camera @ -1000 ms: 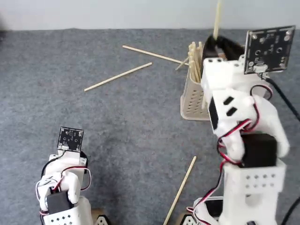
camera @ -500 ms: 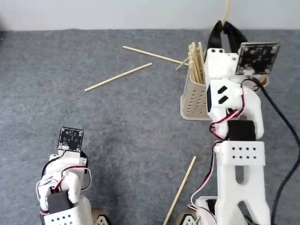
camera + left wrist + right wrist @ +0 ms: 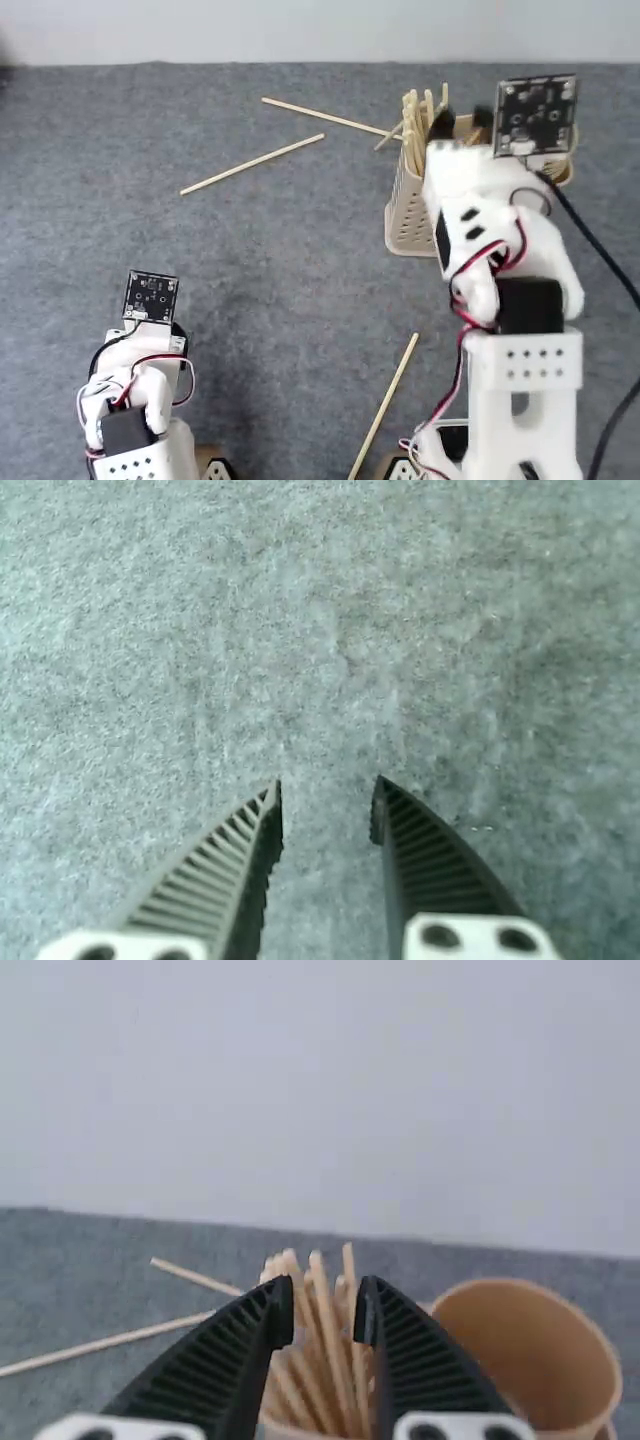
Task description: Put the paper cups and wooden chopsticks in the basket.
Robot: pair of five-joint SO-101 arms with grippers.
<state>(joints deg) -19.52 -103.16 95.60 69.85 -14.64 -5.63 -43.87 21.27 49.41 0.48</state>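
The basket (image 3: 410, 215) near the grey tabletop's (image 3: 120, 260) far right corner holds a paper cup (image 3: 530, 1350) and a chopstick bundle (image 3: 415, 130). The right gripper (image 3: 322, 1305) hovers above it, slightly parted and empty. The left gripper (image 3: 325, 800), also parted and empty, is at the near left corner. Three loose chopsticks (image 3: 252, 164) lie on the tabletop.

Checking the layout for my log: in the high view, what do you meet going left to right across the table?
left arm → slanted chopstick → chopstick near the front edge → basket → right arm
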